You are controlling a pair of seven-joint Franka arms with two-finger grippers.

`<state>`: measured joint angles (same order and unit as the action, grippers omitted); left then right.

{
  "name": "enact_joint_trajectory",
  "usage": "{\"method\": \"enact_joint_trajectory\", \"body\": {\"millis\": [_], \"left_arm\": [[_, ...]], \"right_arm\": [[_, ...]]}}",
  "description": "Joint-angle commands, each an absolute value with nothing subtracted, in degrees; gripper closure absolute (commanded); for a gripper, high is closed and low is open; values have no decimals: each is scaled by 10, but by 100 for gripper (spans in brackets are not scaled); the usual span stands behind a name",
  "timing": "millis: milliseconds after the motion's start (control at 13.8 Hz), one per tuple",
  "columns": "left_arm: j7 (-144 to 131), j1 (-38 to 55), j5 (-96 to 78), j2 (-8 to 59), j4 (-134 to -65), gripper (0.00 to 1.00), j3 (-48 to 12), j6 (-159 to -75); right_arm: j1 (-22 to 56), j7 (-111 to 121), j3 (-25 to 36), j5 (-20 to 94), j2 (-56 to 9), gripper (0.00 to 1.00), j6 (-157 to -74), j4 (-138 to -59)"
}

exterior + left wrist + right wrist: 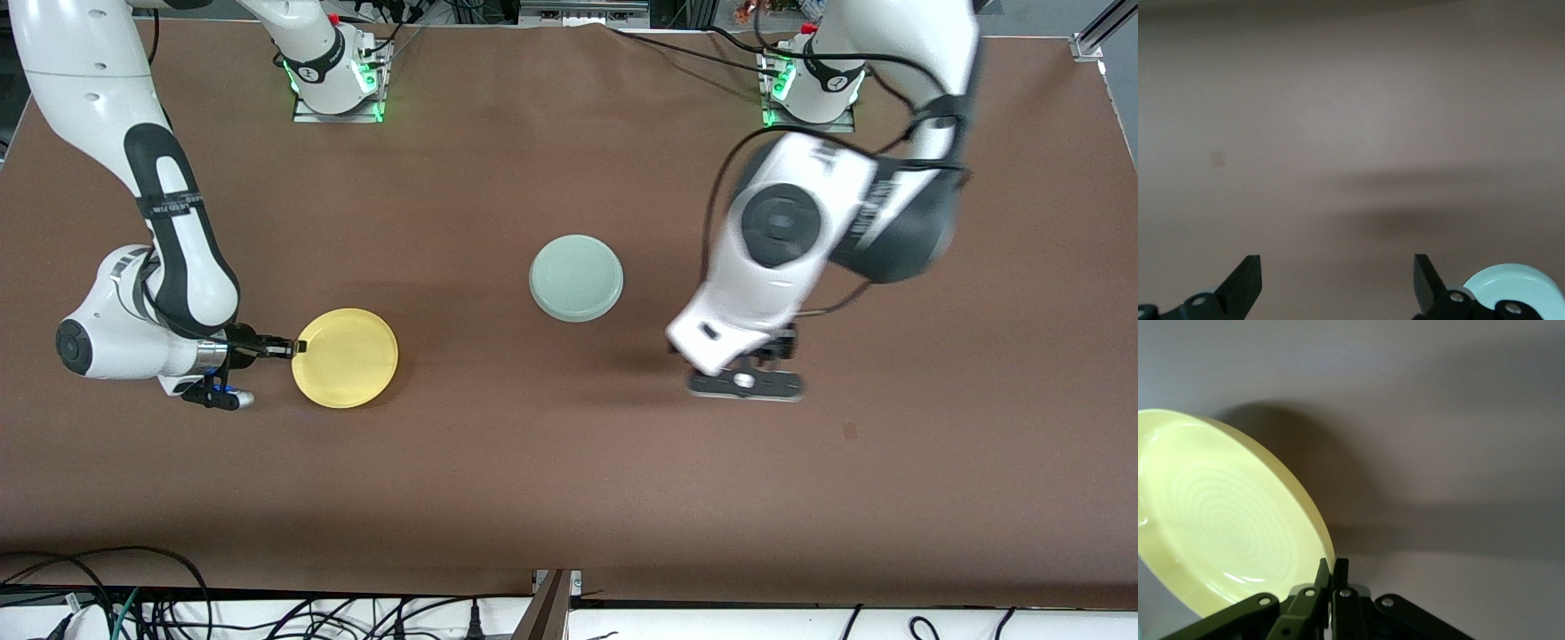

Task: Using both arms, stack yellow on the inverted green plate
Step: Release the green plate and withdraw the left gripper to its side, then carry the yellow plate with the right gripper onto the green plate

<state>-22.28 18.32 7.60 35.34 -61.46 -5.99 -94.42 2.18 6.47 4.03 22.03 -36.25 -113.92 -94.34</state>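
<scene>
the yellow plate [347,358] is bright, glossy yellow, with faint concentric rings across its inner face in the right wrist view [1225,527]. the green plate [576,277] is pale mint, almost grey-white, and plain. the table [551,480] is flat matte brown. both arms are white with dark grey joints; the right tool [286,348] and left tool [745,380] are black.
</scene>
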Motion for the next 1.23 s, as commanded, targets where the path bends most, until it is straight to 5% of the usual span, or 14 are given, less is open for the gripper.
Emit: {"method": "enact_joint_trajectory", "body": {"millis": [0, 290, 870, 1159], "left_arm": [[-141, 116, 33, 300, -625, 0, -69, -880], [-73, 44, 12, 218, -633, 0, -66, -813], [-11, 10, 21, 198, -676, 0, -67, -803], [-19, 4, 14, 66, -880, 0, -49, -944]], "right_arm": [[78, 51, 39, 228, -336, 100, -1124, -938], [194, -6, 38, 237, -330, 100, -1146, -932], [379, -236, 36, 278, -334, 100, -1214, -951], [396, -297, 4, 278, -325, 100, -1282, -1012]]}}
